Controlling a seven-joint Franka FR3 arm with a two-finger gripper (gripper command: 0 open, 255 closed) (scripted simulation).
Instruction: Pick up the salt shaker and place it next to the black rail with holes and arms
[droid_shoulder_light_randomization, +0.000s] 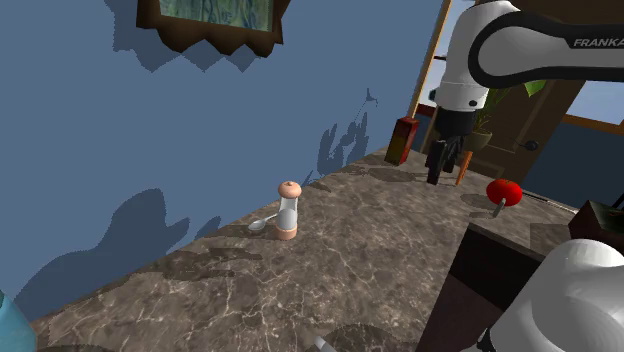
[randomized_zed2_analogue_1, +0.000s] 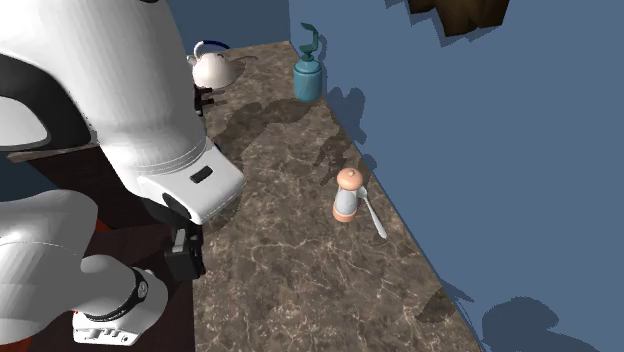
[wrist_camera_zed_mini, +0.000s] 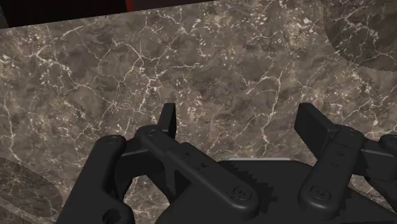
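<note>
Gripper (droid_shoulder_light_randomization: 438, 172) jaws released, empty, over tabletop (droid_shoulder_light_randomization: 380, 250). Salt shaker (droid_shoulder_light_randomization: 288, 210) upright, axis vertical, well apart toward shoulder view's left, beside spoon (droid_shoulder_light_randomization: 262, 223).

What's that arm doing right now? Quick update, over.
Black two-finger gripper open, empty, over brown marbled counter. Pink-capped clear salt shaker upright by blue wall, untouched; silver spoon beside it. Path between looks open.

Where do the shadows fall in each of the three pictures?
Shoulder view: big soft shadows on the blue wall, darker patches on the counter near the salt shaker. Second exterior view: blotchy shadows on the counter between the teal bottle and the shaker. Wrist view: rounded dark patches on the counter beyond the open claw.
</note>
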